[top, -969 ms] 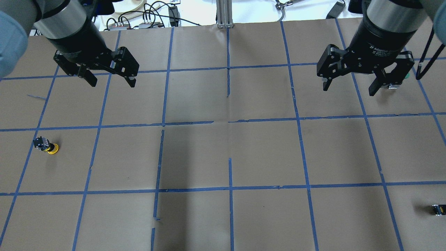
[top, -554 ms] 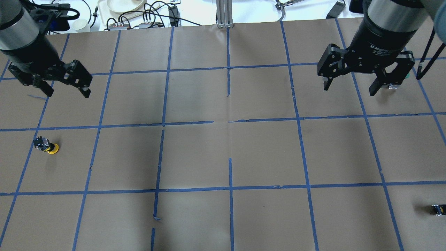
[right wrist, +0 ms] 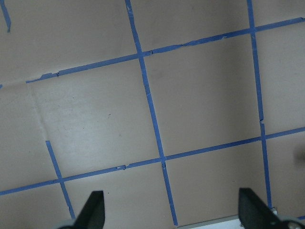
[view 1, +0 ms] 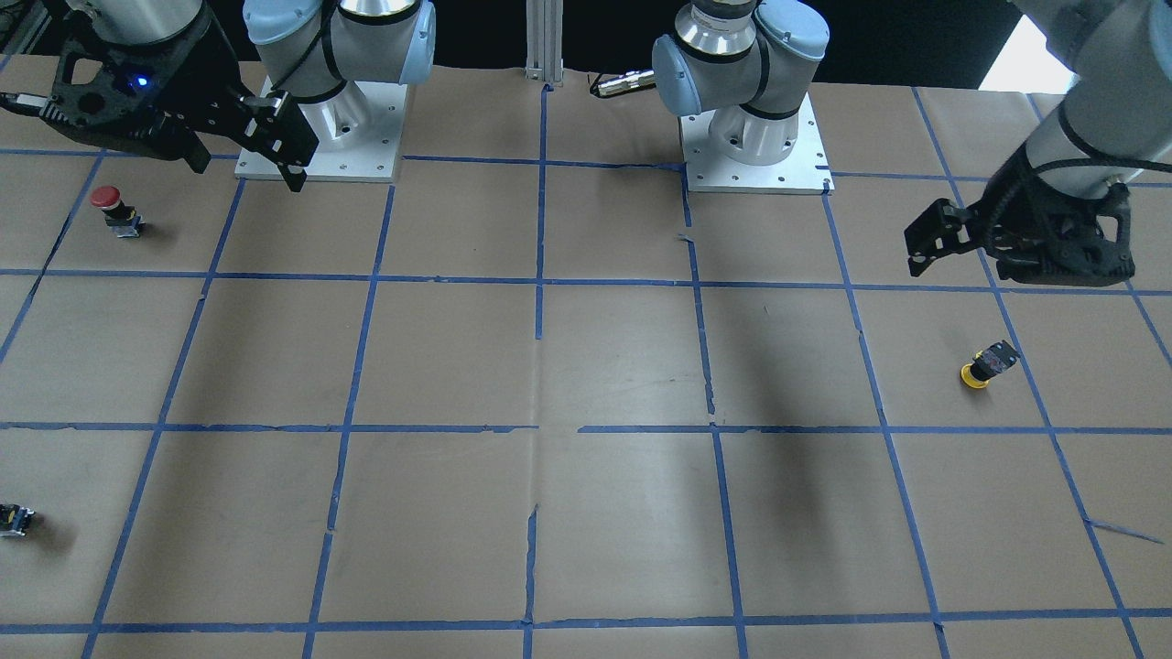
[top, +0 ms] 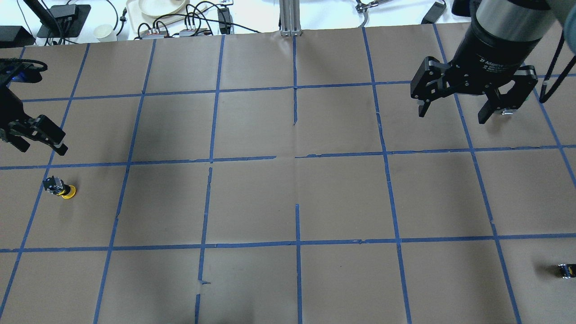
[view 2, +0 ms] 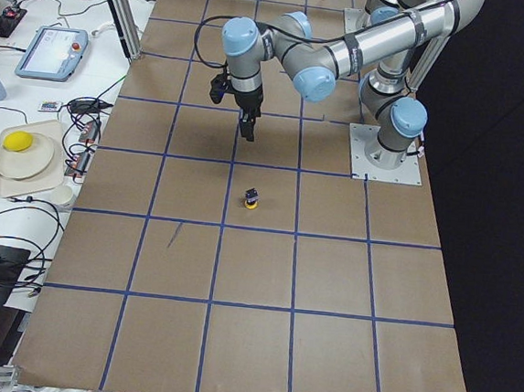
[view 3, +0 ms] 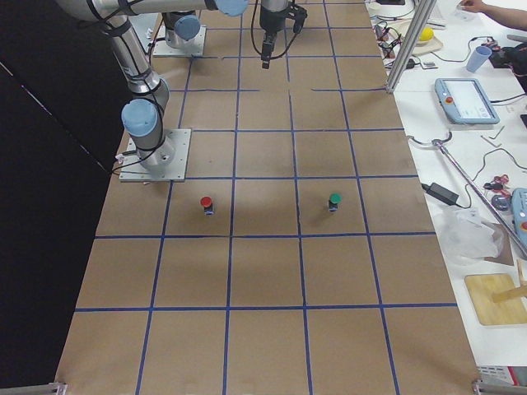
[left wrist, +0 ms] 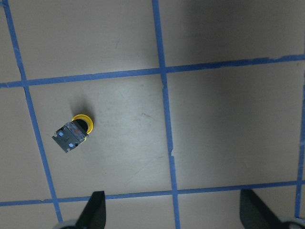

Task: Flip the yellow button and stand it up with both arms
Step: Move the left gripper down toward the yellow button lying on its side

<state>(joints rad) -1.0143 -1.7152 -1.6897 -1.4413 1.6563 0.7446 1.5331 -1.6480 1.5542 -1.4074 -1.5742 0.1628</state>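
Note:
The yellow button (top: 60, 188) rests cap down on the brown paper at the table's left, its black body and grey base pointing up. It also shows in the front view (view 1: 984, 364), the left side view (view 2: 252, 199) and the left wrist view (left wrist: 74, 133). My left gripper (top: 40, 145) is open and empty. It hangs above the table, a little farther from the robot than the button, and shows in its wrist view (left wrist: 174, 214). My right gripper (top: 452, 114) is open and empty, high over the far right squares, also in the front view (view 1: 245, 169).
A red-capped button (view 1: 108, 203) stands near the right arm's base plate (view 1: 320, 165). A green-capped button (view 3: 333, 200) stands farther out on that side. The red-capped button's base shows at the near right edge of the top view. Blue tape lines grid the paper.
My left gripper has moved to the left and nearer to the yellow button, still open. The right gripper has hardly moved. The button has not moved.

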